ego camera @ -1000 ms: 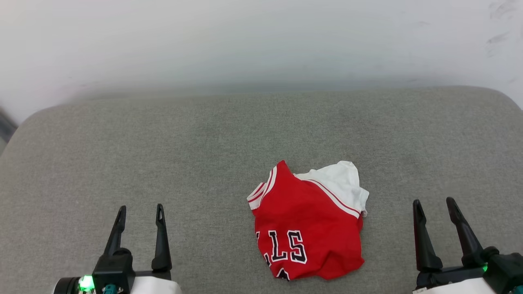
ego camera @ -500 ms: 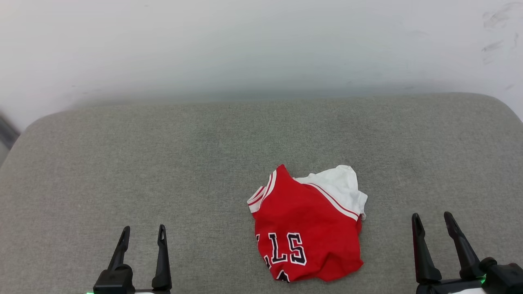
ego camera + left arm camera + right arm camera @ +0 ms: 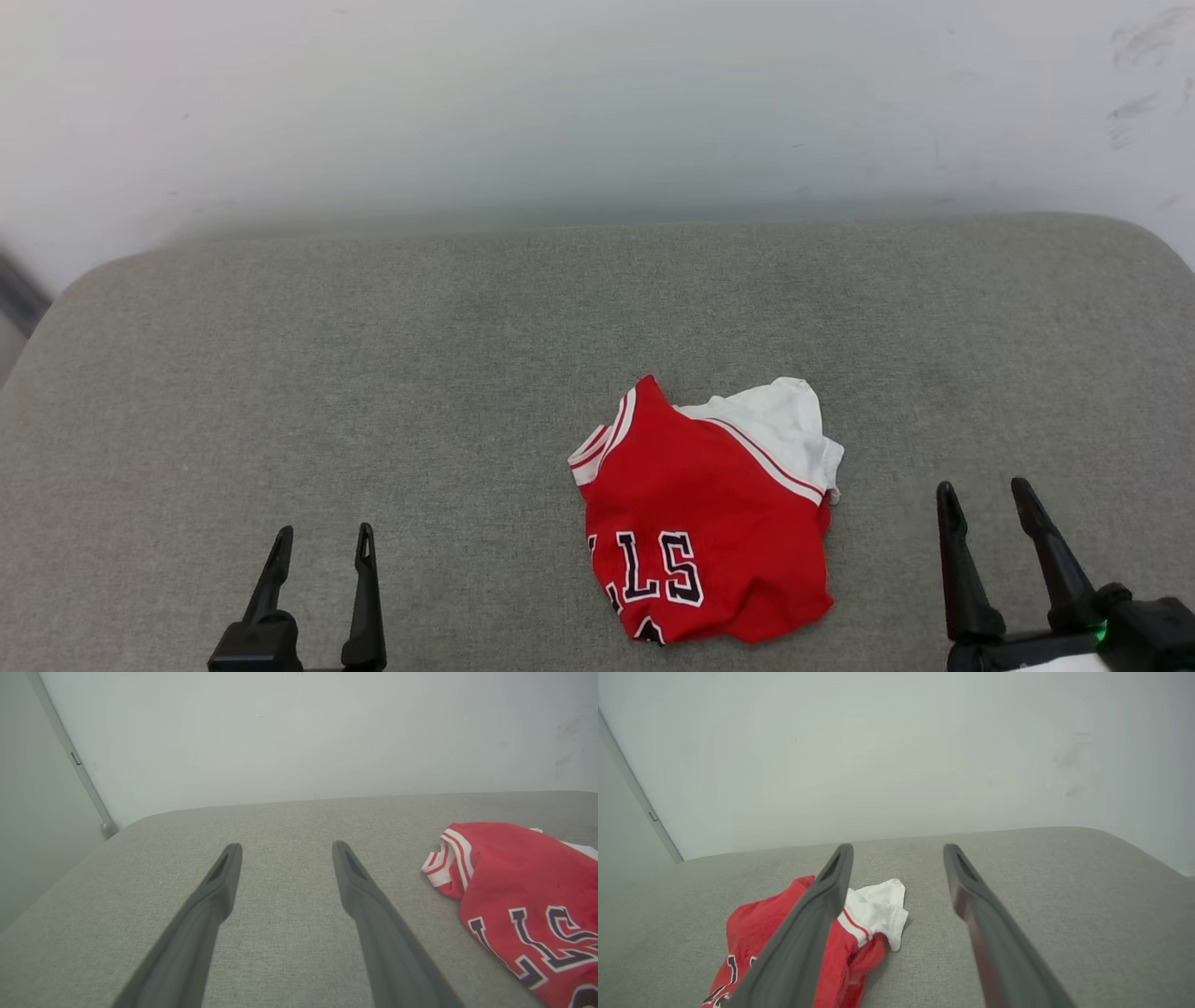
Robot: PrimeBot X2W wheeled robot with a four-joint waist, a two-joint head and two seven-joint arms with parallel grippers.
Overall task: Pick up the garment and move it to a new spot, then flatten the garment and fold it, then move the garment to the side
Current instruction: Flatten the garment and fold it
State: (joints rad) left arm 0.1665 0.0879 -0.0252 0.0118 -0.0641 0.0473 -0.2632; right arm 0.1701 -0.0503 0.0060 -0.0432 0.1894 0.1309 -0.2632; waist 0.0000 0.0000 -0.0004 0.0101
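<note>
A: Where's the shirt [image 3: 705, 523]?

B: Lying crumpled on the grey cushion [image 3: 373, 373], right of the middle and toward the near edge. It is well clear of the far edge, which runs along the white wall [image 3: 560, 93].

A: How is it lying?

B: Bunched up, not flat. Mostly red cloth faces up. One white sleeve [image 3: 794, 425] sticks out toward the far right corner. Striped trim [image 3: 602, 439] shows on the shirt's far left side. Black letters [image 3: 658, 565] with white outlines sit at its near end, partly creased under, so I can't read the whole word.

A: Left claw [image 3: 324, 530]?

B: Over the near left part of the cushion, both fingers spread apart with nothing between them. It is well apart from the shirt. The left wrist view has the shirt off to the right of the fingers.

A: Right claw [image 3: 982, 485]?

B: Near the near right corner, to the right of the shirt, with bare cushion showing between them. Fingers spread wide, gripping nothing. In the right wrist view one finger crosses in front of the shirt, and I can't tell contact from there.

A: Anything gripped at all?

B: No, both are empty.
</note>
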